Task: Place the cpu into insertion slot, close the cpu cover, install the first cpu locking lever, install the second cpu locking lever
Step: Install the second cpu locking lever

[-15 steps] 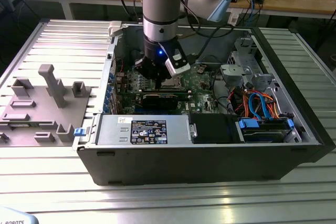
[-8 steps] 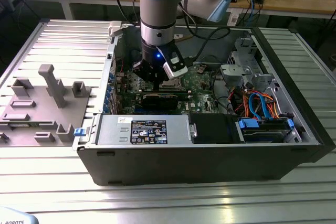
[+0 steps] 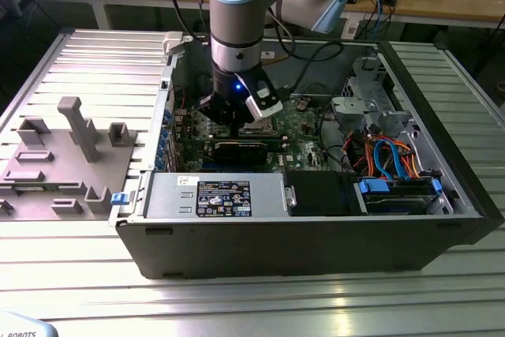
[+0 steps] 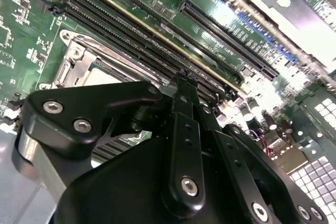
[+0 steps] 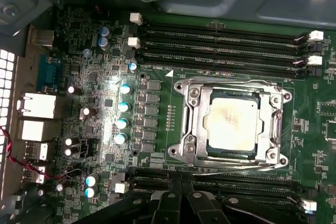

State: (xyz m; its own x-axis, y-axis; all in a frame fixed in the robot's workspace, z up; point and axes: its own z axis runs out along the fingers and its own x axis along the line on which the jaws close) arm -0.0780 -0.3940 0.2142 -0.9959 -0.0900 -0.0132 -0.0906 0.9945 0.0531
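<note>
**Chip In, Lid Down, Gripper Just Above**

Found the cpu (image 5: 231, 124) lying flat in the slot (image 5: 278, 158) on the green board (image 5: 157, 66). Saw its grey top through the square window of the cover (image 5: 191, 124). Found the cover down over it, flat on the slot's rim. Spotted two thin wire levers: one (image 5: 236, 83) along the cover's edge by the far memory slots, the other (image 5: 231, 170) along the edge next to the gripper. Looked to be lying low along the cover, but could not tell if hooked in.

Saw the gripper (image 3: 237, 116) down inside the open computer case (image 3: 316, 242), low over the board. In both wrist views, seemed closed (image 4: 181, 80) with nothing held, tips together (image 5: 181, 187). Hung just beside the slot, over the long black memory slots (image 5: 220, 40), not touching the cover as far as could be seen.

Judged the cpu to be small, light and stiff, but easy to hurt. Best held by its edges, never pressed on top. Judged the cover to be thin, hard metal that swings on a hinge, so best pushed on the frame and not through the window. Judged the levers to be springy and a bit slippery, so best pushed near the free end, slow and straight.
</note>
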